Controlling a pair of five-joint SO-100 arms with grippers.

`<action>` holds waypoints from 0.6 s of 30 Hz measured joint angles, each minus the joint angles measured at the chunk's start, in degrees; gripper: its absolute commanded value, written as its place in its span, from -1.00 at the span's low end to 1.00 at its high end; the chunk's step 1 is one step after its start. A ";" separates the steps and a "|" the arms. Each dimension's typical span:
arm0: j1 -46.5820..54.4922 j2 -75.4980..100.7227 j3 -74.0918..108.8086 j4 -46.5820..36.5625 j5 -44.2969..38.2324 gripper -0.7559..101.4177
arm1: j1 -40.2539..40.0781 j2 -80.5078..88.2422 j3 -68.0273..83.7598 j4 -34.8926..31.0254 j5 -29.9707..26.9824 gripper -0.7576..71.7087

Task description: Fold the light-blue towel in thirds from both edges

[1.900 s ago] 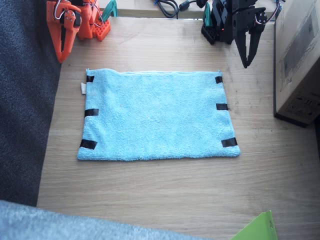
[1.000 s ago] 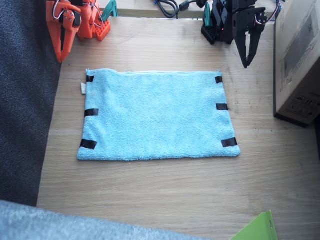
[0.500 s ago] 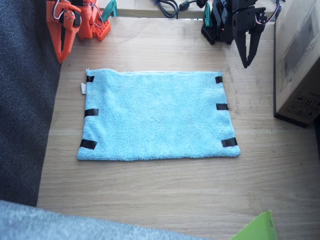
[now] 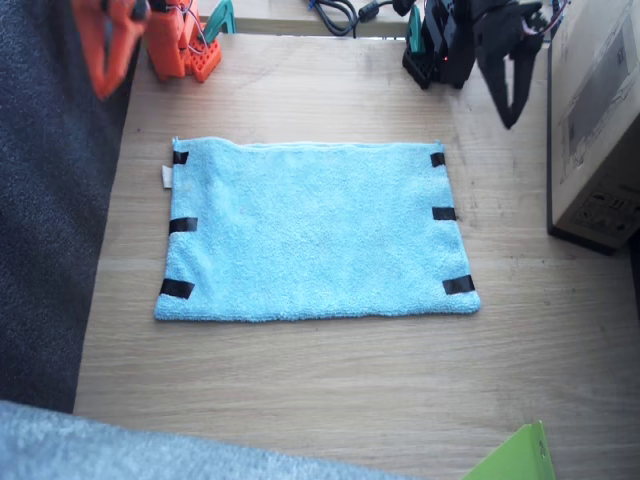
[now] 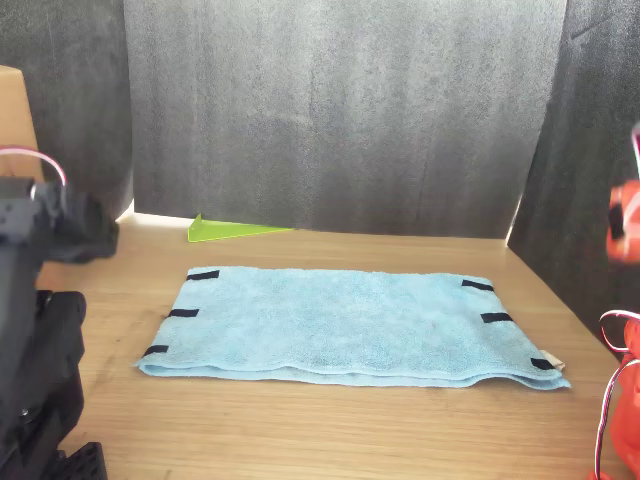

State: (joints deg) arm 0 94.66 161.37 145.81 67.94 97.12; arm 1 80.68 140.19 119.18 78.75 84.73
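Lying flat, doubled over in two layers, in the middle of the wooden table (image 4: 300,390), the light-blue towel (image 4: 310,230) has its long sides running left to right in the fixed view. Three short black tape strips (image 4: 182,225) mark its left short edge, and three more (image 4: 444,213) mark the right one. A small white tag (image 4: 167,177) sticks out at the far left corner. In the front view the towel (image 5: 340,320) shows its two layers, and nothing rests on it.

The left arm is black and stands at the far right corner of the table. Its gripper (image 4: 512,95) hangs in the air, pointing down, well apart from the towel and beyond its far right corner. The picture is blurred there, so I cannot tell whether its fingers are apart or together.

The right arm is orange and stands at the far left corner. Its gripper (image 4: 108,45) hangs over the table's left edge, above the dark grey carpet (image 4: 50,220), also clear of the towel. It is smeared by blur, and the state of its fingers cannot be told either.

A cardboard box (image 4: 598,120) stands at the table's right side. A green sheet corner (image 4: 515,458) pokes in at the near edge.
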 measured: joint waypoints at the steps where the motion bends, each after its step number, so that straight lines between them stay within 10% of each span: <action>1: 0.00 -3.87 -3.08 -0.18 0.00 -0.99 | 0.44 -6.24 -4.75 1.23 -1.67 -0.98; 6: 0.00 -25.14 -22.50 4.39 -1.85 -0.99 | 4.22 -22.94 -12.57 2.29 -9.93 -0.98; 18: -5.89 -49.57 -35.07 7.56 -4.83 -0.73 | 8.09 -58.62 -29.18 7.03 -5.27 -0.63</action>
State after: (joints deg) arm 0 88.77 111.80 110.74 75.50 92.29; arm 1 88.77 81.56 90.00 85.78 79.45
